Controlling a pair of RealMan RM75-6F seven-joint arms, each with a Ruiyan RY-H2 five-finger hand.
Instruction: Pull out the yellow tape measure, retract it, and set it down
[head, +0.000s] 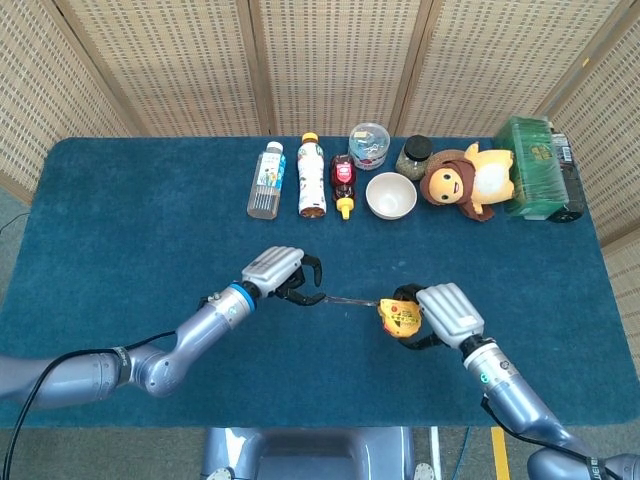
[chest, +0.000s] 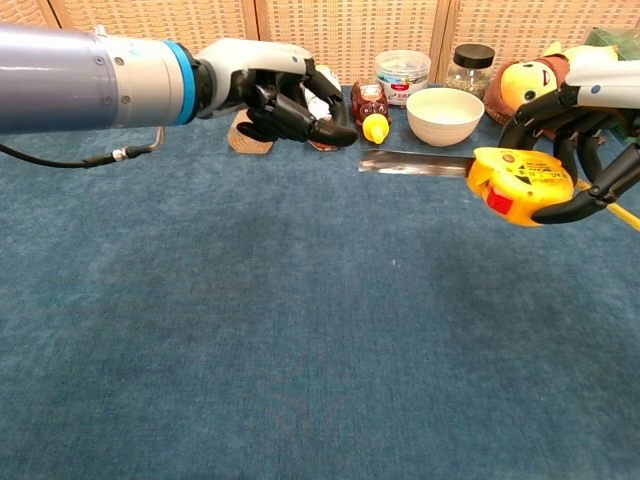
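Note:
My right hand (head: 447, 315) (chest: 585, 125) grips the yellow tape measure (head: 398, 318) (chest: 520, 184), held above the blue table right of the middle. A short length of steel blade (head: 352, 300) (chest: 415, 163) sticks out of the case towards the left. The blade's tip hangs free in the air. My left hand (head: 283, 277) (chest: 285, 95) hovers just left of that tip, fingers apart and holding nothing. The chest view shows a small gap between its fingertips (chest: 343, 137) and the blade end.
Along the table's far side stand a clear bottle (head: 266, 180), a white bottle (head: 311, 177), a small sauce bottle (head: 343, 184), a white bowl (head: 391, 195), a lidded tub (head: 369, 144), a dark jar (head: 413, 155), a plush monkey (head: 465, 181) and a green box (head: 535, 167).

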